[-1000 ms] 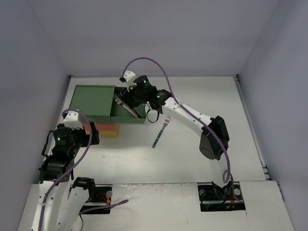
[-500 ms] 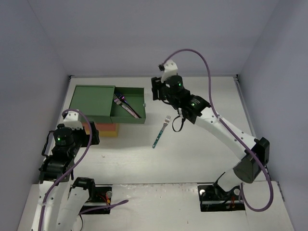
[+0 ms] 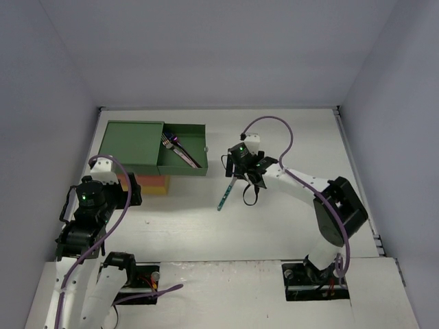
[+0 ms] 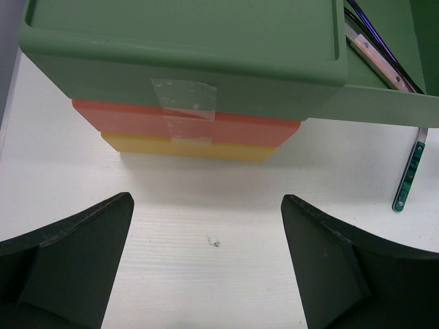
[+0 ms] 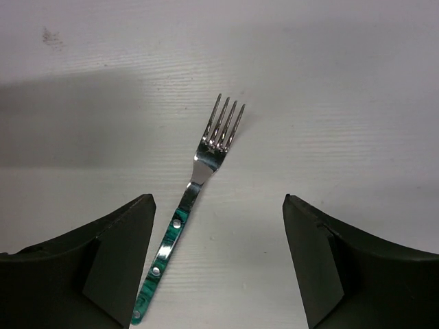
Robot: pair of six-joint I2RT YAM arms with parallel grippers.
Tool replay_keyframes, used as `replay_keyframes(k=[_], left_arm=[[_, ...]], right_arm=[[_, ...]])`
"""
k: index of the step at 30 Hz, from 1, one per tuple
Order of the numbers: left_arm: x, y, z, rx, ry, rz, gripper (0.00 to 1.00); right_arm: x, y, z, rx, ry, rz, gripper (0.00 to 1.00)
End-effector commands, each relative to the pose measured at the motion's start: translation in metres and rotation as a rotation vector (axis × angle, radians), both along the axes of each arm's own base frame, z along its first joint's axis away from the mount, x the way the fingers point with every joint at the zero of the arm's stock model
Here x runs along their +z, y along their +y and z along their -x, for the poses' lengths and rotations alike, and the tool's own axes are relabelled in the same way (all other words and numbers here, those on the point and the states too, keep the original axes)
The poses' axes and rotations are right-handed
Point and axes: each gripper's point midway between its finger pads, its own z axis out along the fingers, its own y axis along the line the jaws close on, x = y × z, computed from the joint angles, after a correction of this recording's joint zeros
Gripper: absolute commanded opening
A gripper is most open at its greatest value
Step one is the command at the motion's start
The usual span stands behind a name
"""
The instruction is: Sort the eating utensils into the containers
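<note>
A fork with a marbled green handle (image 5: 199, 171) lies flat on the white table. My right gripper (image 5: 218, 205) hovers just above it, open, with the handle near the left finger and nothing held. From above, the right gripper (image 3: 236, 179) covers the fork's head, and the fork's handle (image 3: 223, 197) pokes out below. The containers (image 3: 130, 142) stand at the back left. Their green drawer (image 3: 195, 130) is pulled out to the right and holds several utensils (image 3: 180, 152). My left gripper (image 4: 207, 199) is open and empty, facing the orange-red drawer (image 4: 123, 116) and the yellow drawer (image 4: 137, 144).
In the left wrist view the fork's handle (image 4: 410, 179) lies just right of the stacked unit, below the open green drawer's front wall (image 4: 384, 110). Grey walls close in the table at the back and on both sides.
My right gripper has left the open green drawer, swung right and come down over the fork, its jaws spreading wider. The left arm has not moved.
</note>
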Motion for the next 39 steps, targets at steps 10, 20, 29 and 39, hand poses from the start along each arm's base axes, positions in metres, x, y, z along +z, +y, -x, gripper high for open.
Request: replay_keyframes(k=[10, 20, 29, 39], left_arm=[[0.012, -0.003, -0.009, -0.006, -0.051, 0.011, 0.87], [0.013, -0.003, -0.008, -0.007, -0.057, 0.012, 0.87], [0.014, -0.003, -0.008, -0.008, -0.058, 0.013, 0.87], [0.013, -0.004, -0.009, -0.009, -0.054, 0.013, 0.87]], right_arm=[[-0.055, 0.011, 0.005, -0.145, 0.004, 0.069, 0.62], [-0.073, -0.023, 0.024, -0.122, 0.082, 0.174, 0.26], [-0.047, -0.06, 0.016, -0.098, 0.066, 0.19, 0.0], [0.191, 0.009, -0.026, 0.348, -0.435, 0.084, 0.0]])
